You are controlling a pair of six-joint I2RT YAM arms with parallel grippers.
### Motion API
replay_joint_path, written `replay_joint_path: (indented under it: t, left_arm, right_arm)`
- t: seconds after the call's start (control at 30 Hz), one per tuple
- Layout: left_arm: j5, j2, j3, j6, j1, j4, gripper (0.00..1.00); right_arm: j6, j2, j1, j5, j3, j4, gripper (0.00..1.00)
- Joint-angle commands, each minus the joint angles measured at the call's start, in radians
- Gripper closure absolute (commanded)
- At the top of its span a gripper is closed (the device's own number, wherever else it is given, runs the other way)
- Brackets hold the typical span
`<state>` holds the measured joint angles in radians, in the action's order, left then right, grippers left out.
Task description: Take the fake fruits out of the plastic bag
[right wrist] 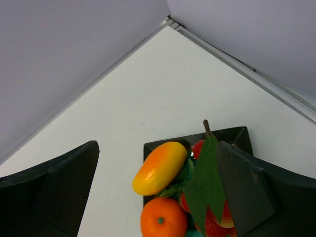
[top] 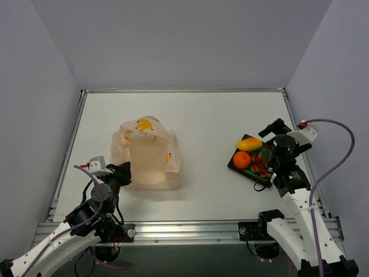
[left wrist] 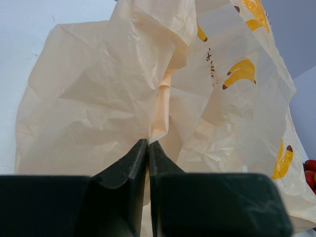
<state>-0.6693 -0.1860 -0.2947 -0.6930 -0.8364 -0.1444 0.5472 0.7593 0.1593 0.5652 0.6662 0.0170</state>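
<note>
1. Surroundings. The white table (top: 219, 121) is enclosed by grey walls (top: 173, 40) on three sides. A dark square tray (right wrist: 234, 137) sits on the right half, near the right arm. No object lies between the tray and the plastic bag (top: 147, 153); they are well apart.

2. Task items. You will find the plastic bag on the left half of the table, crumpled and standing loosely, with its banana prints on the far and right sides. You cannot tell from these views which way its mouth faces. The fake fruits (top: 253, 158) lie grouped in the tray. The mango (right wrist: 160, 167) lies on its side, long axis roughly left to right across the table in the top view. The orange (right wrist: 160, 223) sits just beside it on the near side, stem mark up. The red pieces (top: 262, 167) and a green leaf (right wrist: 205, 182) lie to the right of these.

3. Grippers. The left gripper (left wrist: 148, 148) sits at the bag's near-left corner, its fingers (left wrist: 123, 177) pressed together with a fold of bag film clamped between them. The right gripper (right wrist: 158, 145) hovers over the tray, jaws spread wide, gripping nothing. The leaf appears against its right finger; contact cannot be confirmed.
</note>
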Motion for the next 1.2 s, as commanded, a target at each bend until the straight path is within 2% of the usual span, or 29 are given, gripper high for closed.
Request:
replay_joint_path:
  t: [0.0, 0.07, 0.1, 0.13, 0.27, 0.33, 0.47, 0.57, 0.6, 0.67, 0.87, 0.97, 1.17]
  left_arm:
    - [0.014, -0.032, -0.021, -0.037, 0.003, 0.002, 0.92]
    - [0.04, -0.059, -0.03, -0.045, 0.003, 0.012, 0.82]
    - [0.053, -0.084, -0.037, -0.046, 0.003, 0.017, 0.68]
    - [0.077, -0.096, -0.043, -0.046, 0.003, 0.019, 0.61]
    - [0.096, -0.145, -0.112, -0.056, 0.003, -0.009, 0.35]
    - [0.099, -0.15, -0.133, -0.057, 0.003, -0.029, 0.21]
    - [0.115, -0.145, -0.21, -0.056, 0.003, -0.148, 0.09]
    - [0.119, -0.135, -0.3, -0.03, 0.003, -0.26, 0.01]
    - [0.109, -0.127, -0.326, -0.019, 0.003, -0.292, 0.06]
    - [0.084, -0.125, -0.415, -0.007, 0.003, -0.41, 0.06]
    - [-0.087, -0.144, -0.602, -0.031, 0.003, -0.717, 0.06]
    - [-0.118, -0.138, -0.677, -0.014, 0.003, -0.767, 0.06]
    - [-0.082, -0.125, -0.785, 0.139, 0.003, -0.695, 0.06]
  right_arm:
    - [-0.023, -0.051, 0.016, -0.089, 0.067, -0.002, 0.0]
    - [-0.03, -0.061, 0.019, -0.16, 0.084, 0.001, 0.0]
    - [-0.033, -0.061, 0.022, -0.192, 0.088, 0.021, 0.0]
    - [-0.038, -0.061, 0.023, -0.276, 0.088, 0.037, 0.0]
    - [-0.073, -0.048, 0.048, -0.517, 0.046, 0.174, 0.0]
    - [-0.075, -0.038, 0.08, -0.574, 0.003, 0.259, 0.0]
    - [-0.105, -0.028, 0.183, -0.633, -0.034, 0.351, 0.0]
    - [-0.133, 0.0, 0.265, -0.708, -0.03, 0.414, 0.0]
    - [-0.136, 0.02, 0.284, -0.755, -0.025, 0.422, 0.0]
    - [-0.154, 0.04, 0.353, -0.775, -0.011, 0.428, 0.0]
    - [-0.231, 0.064, 0.505, -0.683, -0.016, 0.428, 0.0]
    - [-0.243, 0.06, 0.545, -0.679, -0.011, 0.419, 0.0]
    - [-0.256, -0.018, 0.583, -0.625, 0.038, 0.358, 0.0]
